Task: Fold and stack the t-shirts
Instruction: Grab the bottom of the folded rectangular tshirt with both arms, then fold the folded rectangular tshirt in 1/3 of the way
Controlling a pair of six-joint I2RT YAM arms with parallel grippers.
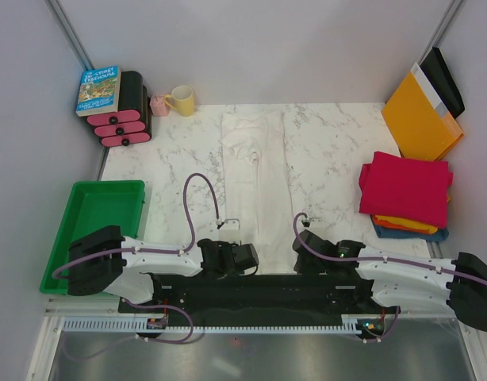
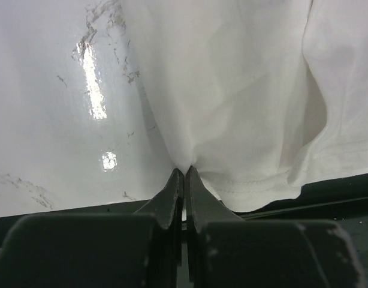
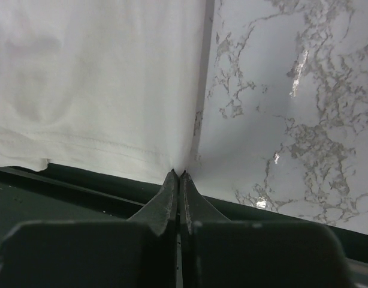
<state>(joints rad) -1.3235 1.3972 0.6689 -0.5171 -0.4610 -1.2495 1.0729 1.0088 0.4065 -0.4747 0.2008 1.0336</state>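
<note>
A marbled white counter (image 1: 331, 151) is seen from above, with two robot arms mounted at its near edge. At the right side of the counter sits a neat stack of folded t-shirts. A crimson red shirt (image 1: 406, 189) lies on top, an orange shirt (image 1: 404, 225) is under it, and a dark blue shirt (image 1: 410, 236) is at the bottom. Only the near edges of the lower two show. That part of the job looks finished. One garment is left: a white t-shirt (image 1: 255, 167) lying in the middle of the counter as a long narrow strip that runs from the far side to the near edge. Its sides appear to be turned in already. The cloth is thin, plain and softly wrinkled, and the stitched hem at the near end reaches just past the counter's edge, over the dark base of the arms. The left claw (image 2: 184, 173) is closed tight on the hem's near left corner, and the right claw (image 3: 178, 175) is closed tight on its near right corner. In both wrist views the cloth gathers into the shut tips. By the look of it, the lengthwise fold is made, while the crosswise folds and the move onto the stack are not yet done.
</note>
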